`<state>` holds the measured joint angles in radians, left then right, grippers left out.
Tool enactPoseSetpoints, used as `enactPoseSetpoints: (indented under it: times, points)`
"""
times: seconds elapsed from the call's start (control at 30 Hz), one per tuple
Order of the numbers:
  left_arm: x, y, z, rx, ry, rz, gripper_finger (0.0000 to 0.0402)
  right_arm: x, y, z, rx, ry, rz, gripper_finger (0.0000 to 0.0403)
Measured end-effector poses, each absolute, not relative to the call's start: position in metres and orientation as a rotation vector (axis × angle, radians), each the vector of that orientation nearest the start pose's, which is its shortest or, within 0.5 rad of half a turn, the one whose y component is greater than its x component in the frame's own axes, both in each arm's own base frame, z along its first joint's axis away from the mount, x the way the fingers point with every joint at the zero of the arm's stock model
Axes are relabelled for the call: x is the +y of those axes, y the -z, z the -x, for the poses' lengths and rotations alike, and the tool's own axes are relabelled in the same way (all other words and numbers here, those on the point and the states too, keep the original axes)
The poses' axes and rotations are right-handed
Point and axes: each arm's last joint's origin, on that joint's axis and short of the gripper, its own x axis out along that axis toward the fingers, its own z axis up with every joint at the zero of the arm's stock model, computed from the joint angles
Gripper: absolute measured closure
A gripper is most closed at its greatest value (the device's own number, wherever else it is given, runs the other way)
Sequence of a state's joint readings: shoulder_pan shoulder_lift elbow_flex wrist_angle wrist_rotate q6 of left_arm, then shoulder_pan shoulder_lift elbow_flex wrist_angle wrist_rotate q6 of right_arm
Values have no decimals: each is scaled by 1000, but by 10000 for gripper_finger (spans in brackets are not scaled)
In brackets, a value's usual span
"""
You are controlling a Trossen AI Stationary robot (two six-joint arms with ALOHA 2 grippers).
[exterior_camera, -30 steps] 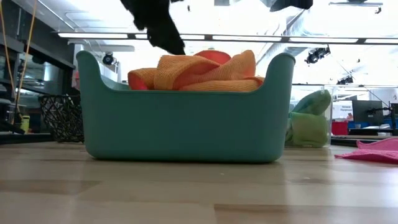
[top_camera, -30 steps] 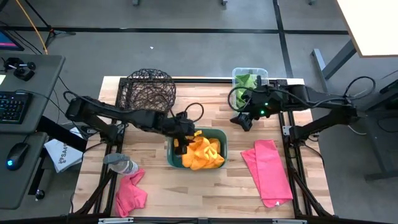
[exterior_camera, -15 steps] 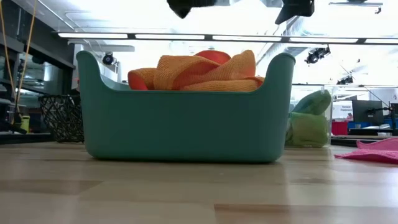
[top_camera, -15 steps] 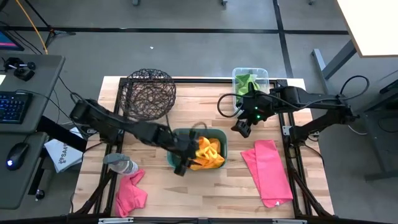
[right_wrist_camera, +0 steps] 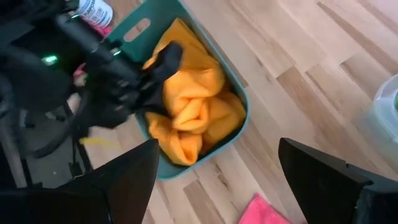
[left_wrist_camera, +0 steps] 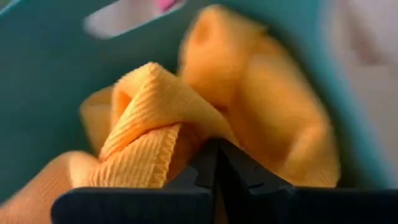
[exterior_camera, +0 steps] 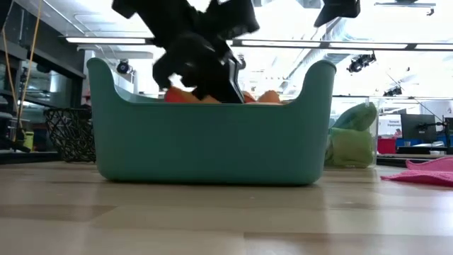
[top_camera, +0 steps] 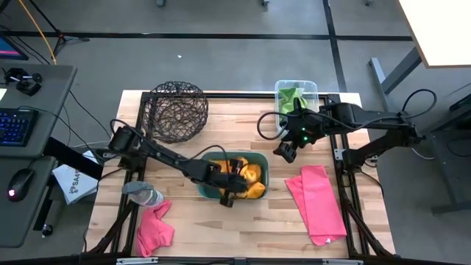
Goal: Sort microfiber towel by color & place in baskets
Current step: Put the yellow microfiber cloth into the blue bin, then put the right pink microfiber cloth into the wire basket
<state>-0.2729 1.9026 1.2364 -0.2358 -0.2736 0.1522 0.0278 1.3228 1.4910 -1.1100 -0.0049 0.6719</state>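
The left gripper (top_camera: 231,188) is down inside the teal tub (top_camera: 205,190), its fingers (left_wrist_camera: 208,165) pressed together against a fold of the orange towels (left_wrist_camera: 149,112) piled there, so the step looks like tamping or settling the orange load. The right gripper (top_camera: 287,149) hangs with fingers spread wide above bare table between the tub and the clear bin (top_camera: 311,89) holding green cloth (top_camera: 291,96). What remains is probably the pink towels, one (top_camera: 318,202) near the right arm and one (top_camera: 155,227) by the bottle (top_camera: 143,194), with the wire basket (top_camera: 176,110) empty.
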Motion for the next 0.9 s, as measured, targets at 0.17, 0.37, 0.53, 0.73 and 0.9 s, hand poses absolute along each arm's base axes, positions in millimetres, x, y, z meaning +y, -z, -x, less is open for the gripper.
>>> enactPoseSetpoints:
  times: [0.17, 0.37, 0.53, 0.73, 0.9]
  points:
    - [-85, -153, -389, 944, 102, -253, 401, 14, -381, -243, 923, 262, -601, 78]
    - [-75, -164, -384, 962, 68, -277, 399, 21, -381, -242, 951, 215, -608, 78]
    - [-71, -208, -376, 840, 52, -254, 395, 22, -378, -238, 1016, 200, -625, 78]
    - [-69, -258, -357, 708, 79, -183, 362, 20, -368, -223, 1199, 310, -611, 78]
    - [-63, -298, -327, 659, 49, -48, 310, 26, -329, -213, 1414, 441, -670, 78]
